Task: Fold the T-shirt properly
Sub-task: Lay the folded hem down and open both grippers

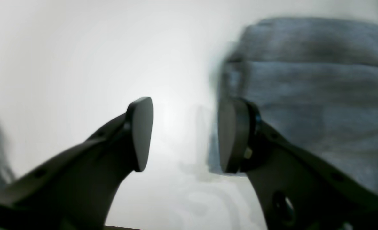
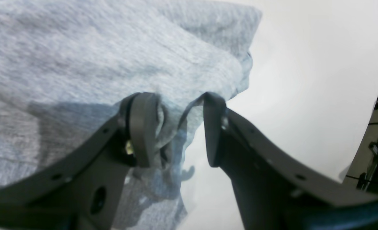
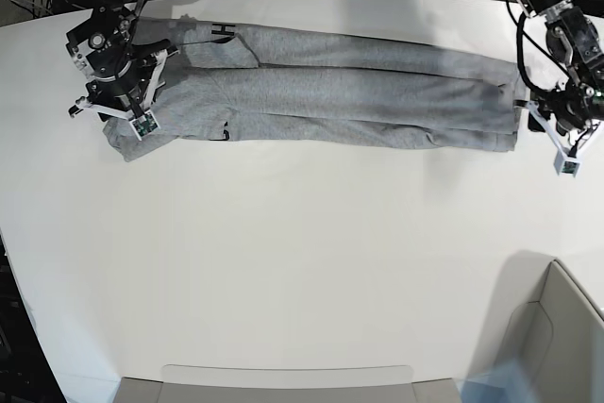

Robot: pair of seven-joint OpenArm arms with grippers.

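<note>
The left fingers (image 1: 233, 135) stand wide apart with nothing between them: in the left wrist view only white desk (image 1: 80, 57) shows in the gap, and the grey shirt (image 1: 320, 80) lies beyond the right-hand finger, filling the upper right of that blurred frame. Whether that finger touches the cloth cannot be told.

The right fingers (image 2: 144, 127) are parted too, but cloth sits in their gap. In the right wrist view a bunched fold of the shirt (image 2: 112, 57) hangs between them, lying against the left-hand finger and draped over the tip of the right-hand one. The gap is only partly filled, so a firm grip cannot be confirmed.

In the base view the shirt (image 3: 330, 92) lies as a long, narrow folded band across the upper part of the desk (image 3: 283, 271), running from upper left to upper right. A little black lettering peeks out near its left end. The right arm (image 3: 118, 63) sits over that left end; the left arm (image 3: 566, 110) is just beside the right end. A pale bin (image 3: 557, 327) occupies the lower right corner.
</note>
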